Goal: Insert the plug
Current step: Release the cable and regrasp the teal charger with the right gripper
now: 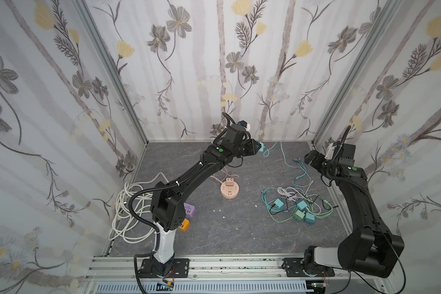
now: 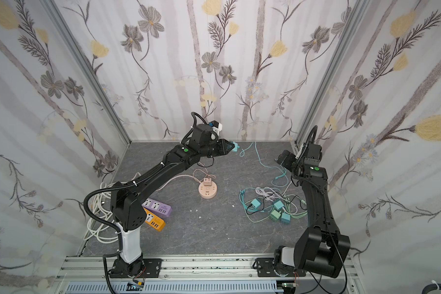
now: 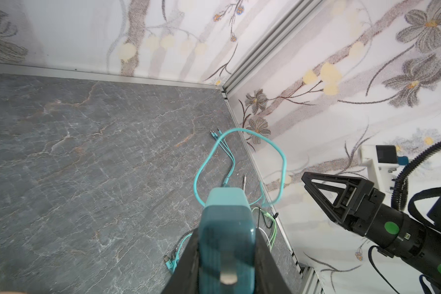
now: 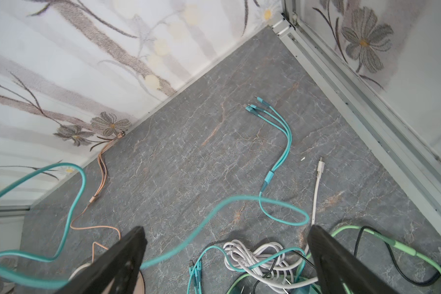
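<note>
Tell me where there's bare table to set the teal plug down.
Bare: the front middle, between the orange power strip, the round socket and the teal adapter pile; also the back-left corner. Crowded: the cable tangle on the right, the white cord coil on the left.

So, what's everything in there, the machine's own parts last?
Table: one, grey marbled.
Round socket: one, pink, mid-table.
Pink plug: one, seated in the socket.
Purple power strip: one, beside the left arm's base.
Orange power strip: one, in front of the purple.
White cords: one heap, left edge.
Loose plugs: four, teal and green, right front.
Tangled cables: several, teal, white, green, black, around those plugs.
Teal plug: one, held above the far table.
Teal cable: one, trailing from it.
Left hand: black, shut on the teal plug.
Right hand: black, open, empty, far right.
</note>
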Tool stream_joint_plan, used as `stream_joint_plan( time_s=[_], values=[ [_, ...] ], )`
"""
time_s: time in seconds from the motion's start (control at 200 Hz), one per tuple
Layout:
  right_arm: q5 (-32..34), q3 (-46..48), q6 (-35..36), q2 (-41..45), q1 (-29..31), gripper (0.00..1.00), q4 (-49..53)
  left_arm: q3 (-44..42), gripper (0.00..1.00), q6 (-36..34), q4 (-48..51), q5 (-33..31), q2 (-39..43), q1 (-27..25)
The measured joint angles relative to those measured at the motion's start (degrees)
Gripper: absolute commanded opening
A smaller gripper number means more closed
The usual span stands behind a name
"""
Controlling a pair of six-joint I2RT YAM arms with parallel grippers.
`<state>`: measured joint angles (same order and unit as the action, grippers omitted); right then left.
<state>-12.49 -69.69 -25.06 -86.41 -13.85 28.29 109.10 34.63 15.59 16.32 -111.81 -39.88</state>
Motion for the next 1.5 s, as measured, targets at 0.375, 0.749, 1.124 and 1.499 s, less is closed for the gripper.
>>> stream_joint_plan(
  time_s=[0.375, 0.749, 1.124, 1.499],
  values=[
    [-20.09, 7.78, -5.84, 7.1, 3.82, 0.99, -11.89, 4.76, 0.0, 2.93, 1.53, 0.04, -1.68, 3.85],
    [-34.29, 16.59, -24.68, 5.44, 17.16, 0.98, -38.82, -3.15, 0.0, 11.87, -4.57, 11.78, 2.71, 3.91],
    [-41.29, 18.56, -34.77, 2.56, 20.48, 0.9, -54.36, -10.32, 0.0, 18.45, -14.53, 20.48, 6.12, 5.27],
    [-45.9, 13.94, -41.0, -3.8, 22.38, 0.85, -62.1, -15.08, 0.0, 19.32, -19.85, 25.0, 9.31, 5.64]
  ],
)
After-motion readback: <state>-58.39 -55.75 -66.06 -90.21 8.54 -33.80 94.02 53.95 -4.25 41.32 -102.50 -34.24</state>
